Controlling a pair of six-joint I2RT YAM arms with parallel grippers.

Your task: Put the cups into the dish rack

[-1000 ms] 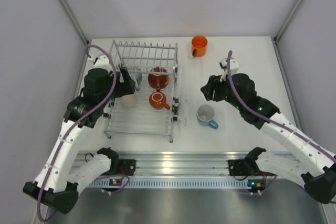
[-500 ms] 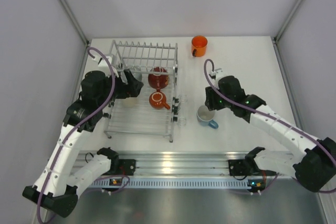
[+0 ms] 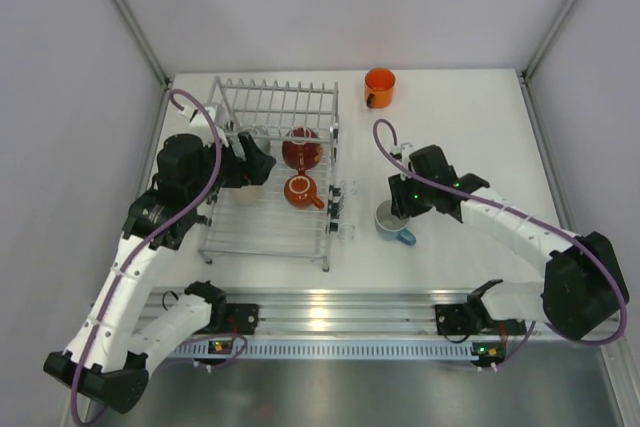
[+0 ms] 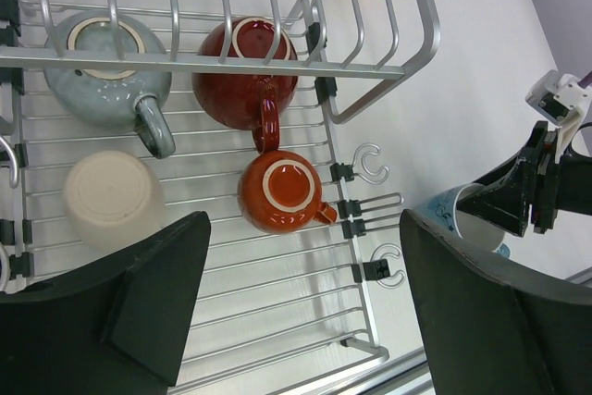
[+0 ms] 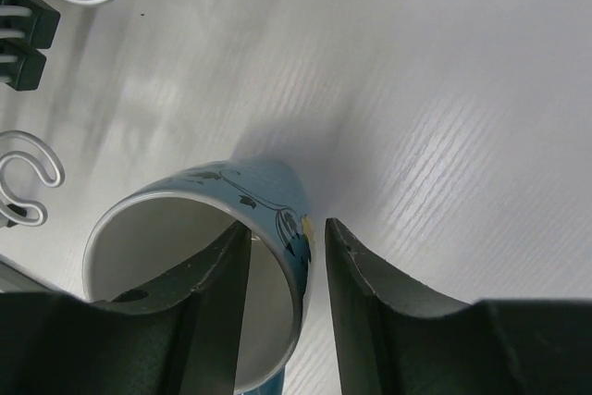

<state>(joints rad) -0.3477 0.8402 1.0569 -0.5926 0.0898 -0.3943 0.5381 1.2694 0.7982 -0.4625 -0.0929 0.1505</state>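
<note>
Your right pincer (image 5: 285, 247) stands narrow astride the wall of the light blue mug (image 5: 245, 196), one finger inside, one just outside. That mug sits upright on the bench (image 5: 444, 90), right of the dish rack (image 3: 265, 232). Your left pincer (image 4: 305, 256) hangs wide over the rack. The orange mug (image 3: 379, 86) stands at the far edge.

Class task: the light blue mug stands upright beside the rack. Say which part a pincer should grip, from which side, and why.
Grip the light blue mug by its rim wall, coming from above, one finger inside and one outside. It stands mouth-up, so the thin wall is exposed and the opening admits a finger; the right pincer straddles it this way.
</note>
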